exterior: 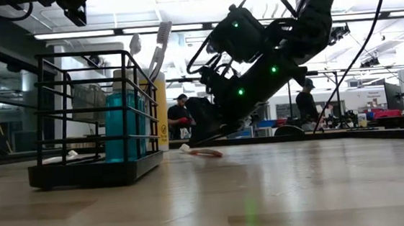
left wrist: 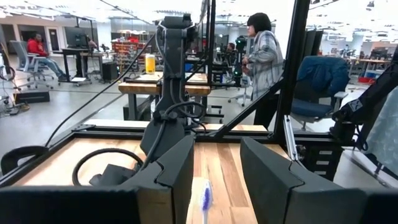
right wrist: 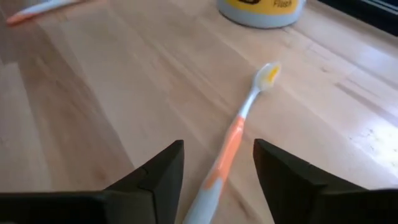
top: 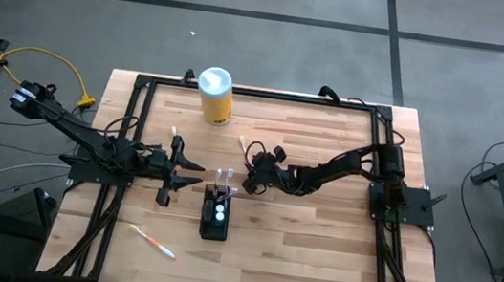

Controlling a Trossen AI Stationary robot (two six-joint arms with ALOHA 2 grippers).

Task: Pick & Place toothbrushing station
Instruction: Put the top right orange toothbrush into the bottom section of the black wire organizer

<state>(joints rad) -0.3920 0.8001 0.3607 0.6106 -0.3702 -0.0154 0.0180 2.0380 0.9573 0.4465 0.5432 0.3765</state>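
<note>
Station (top: 215, 215) mid-table, well clear of edges, end effectors apparently alongside.

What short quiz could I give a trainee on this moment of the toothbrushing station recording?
1. True or false: the yellow canister lies on its side.
2. What lies on the table between the right gripper's fingers? A: an orange-and-white toothbrush. B: a sponge. C: a cup.
3. Fill in: the left gripper, beside the black toothbrushing station, has its fingers ____.

Key: 1 false, it stands upright with its white lid on top. 2 A. 3 open.
</note>
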